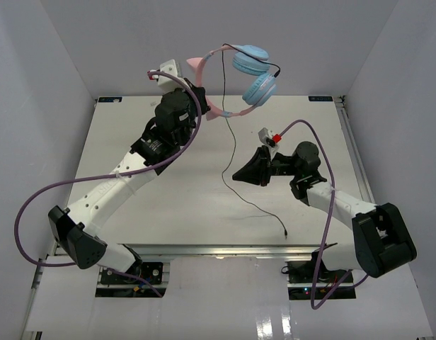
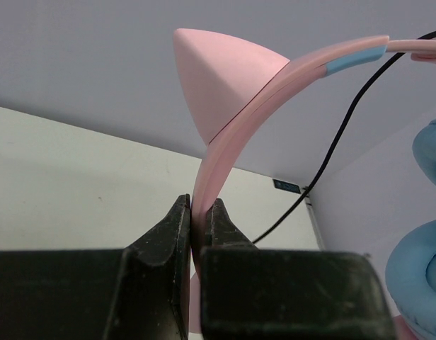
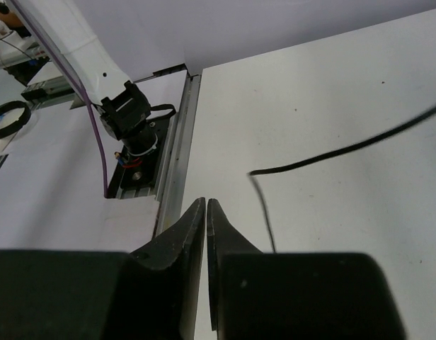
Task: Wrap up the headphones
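The headphones [image 1: 250, 62] hang in the air above the table's back edge, with both light-blue ear cups to the right. My left gripper [image 1: 204, 98] is shut on the pink headband [image 2: 225, 152], just below a cat ear [image 2: 218, 78]; an ear cup [image 2: 423, 276] shows at the right. The thin black cable [image 1: 231, 142] drops to the table and trails to its plug [image 1: 284, 231] near the front. My right gripper [image 1: 234, 176] is shut and empty, well above the table. The cable [image 3: 331, 152] bends just beyond its fingertips [image 3: 206, 204] without being between them.
White walls close in the table [image 1: 133, 205] on three sides. A metal rail [image 3: 177, 152] runs along the table's edge. Thick purple robot cables [image 1: 34, 205] loop off both arms. The left arm's base [image 3: 126, 113] shows in the right wrist view.
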Controlling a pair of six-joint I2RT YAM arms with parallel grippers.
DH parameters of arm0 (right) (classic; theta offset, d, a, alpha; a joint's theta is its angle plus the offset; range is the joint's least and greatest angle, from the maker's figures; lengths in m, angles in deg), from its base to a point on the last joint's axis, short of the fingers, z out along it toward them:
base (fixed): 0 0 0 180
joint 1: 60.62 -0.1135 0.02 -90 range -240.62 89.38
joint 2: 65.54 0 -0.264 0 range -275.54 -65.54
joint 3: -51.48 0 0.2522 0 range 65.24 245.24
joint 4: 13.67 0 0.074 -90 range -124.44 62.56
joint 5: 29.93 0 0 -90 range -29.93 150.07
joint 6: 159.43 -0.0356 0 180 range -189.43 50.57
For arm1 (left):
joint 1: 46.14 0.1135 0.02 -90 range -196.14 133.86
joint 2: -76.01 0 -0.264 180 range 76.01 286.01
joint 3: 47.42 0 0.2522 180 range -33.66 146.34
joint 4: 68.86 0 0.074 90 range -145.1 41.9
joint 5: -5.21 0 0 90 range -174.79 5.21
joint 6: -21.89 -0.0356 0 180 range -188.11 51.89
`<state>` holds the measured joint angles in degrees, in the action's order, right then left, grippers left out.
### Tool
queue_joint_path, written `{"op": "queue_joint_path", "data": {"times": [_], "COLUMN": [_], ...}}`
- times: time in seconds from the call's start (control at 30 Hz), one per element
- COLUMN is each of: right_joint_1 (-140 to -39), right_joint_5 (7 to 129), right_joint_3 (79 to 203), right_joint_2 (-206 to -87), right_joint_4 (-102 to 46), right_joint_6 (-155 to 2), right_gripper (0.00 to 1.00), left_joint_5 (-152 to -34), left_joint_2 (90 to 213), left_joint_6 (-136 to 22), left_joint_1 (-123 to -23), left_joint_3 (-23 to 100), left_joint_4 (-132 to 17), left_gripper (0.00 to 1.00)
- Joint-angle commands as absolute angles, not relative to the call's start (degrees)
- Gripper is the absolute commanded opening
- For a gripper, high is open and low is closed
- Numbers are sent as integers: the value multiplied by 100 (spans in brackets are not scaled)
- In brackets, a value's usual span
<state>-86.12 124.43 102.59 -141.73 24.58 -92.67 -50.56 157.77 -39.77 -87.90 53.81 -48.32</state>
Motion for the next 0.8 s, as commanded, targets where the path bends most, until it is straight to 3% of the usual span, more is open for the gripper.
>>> {"op": "queue_joint_path", "data": {"times": [0.0,0.2,0.23,0.33,0.37,0.4,0.57,0.77], "right_joint_1": [-8687,-8707,-8715,-8707,-8697,-8672,-8638,-8637], "right_joint_5": [12354,12215,12000,10788,10468,10219,8917,9515], "right_joint_3": [10418,10479,10509,10873,10891,10874,10510,10855], "right_joint_2": [-13887,-13744,-13744,-13717,-13718,-13726,-13955,-15104], "right_joint_4": [2033,1419,1231,-327,-442,-475,600,2566], "right_joint_6": [-8867,-8450,-8336,-6973,-6680,-6499,-5918,-6088], "right_gripper": [8,8,15,63,65,88,90,90], "left_joint_5": [-4259,-4284,-4338,-4498,-4528,-4594,-4854,-5085], "left_joint_2": [15799,15732,15709,15580,15535,15492,15219,15000], "left_joint_6": [-4601,-4755,-4747,-4719,-4709,-4684,-4542,-4350], "left_joint_1": [-8808,-8798,-8791,-8797,-8789,-8789,-8790,-8798], "left_joint_3": [5616,5529,5543,5573,5580,5564,5529,5541], "left_joint_4": [-5320,-5448,-5441,-5386,-5350,-5308,-5150,-4949], "left_gripper": [0,0,0,0,0,0,0,0]}}
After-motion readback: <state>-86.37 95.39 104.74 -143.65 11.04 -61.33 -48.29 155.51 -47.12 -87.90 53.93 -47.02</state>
